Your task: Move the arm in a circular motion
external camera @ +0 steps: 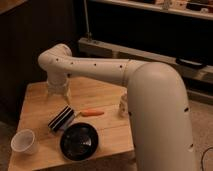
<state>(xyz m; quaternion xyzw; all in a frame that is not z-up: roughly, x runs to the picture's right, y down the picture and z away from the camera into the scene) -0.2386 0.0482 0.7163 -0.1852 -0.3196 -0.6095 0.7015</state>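
Hand (pixel 59 94): small, pale, hanging from the wrist above the left rear of the wooden counter (pixel 107 132); whether open or closed, cannot tell. Arm (pixel 102 70): smooth cream-white tubes, small dark holes, rounded elbows, reaching leftward from the right foreground. On the counter: ribbed black block (pixel 60 118), orange carrot (pixel 92 113), round black bowl (pixel 79 141), white cup (pixel 24 142).
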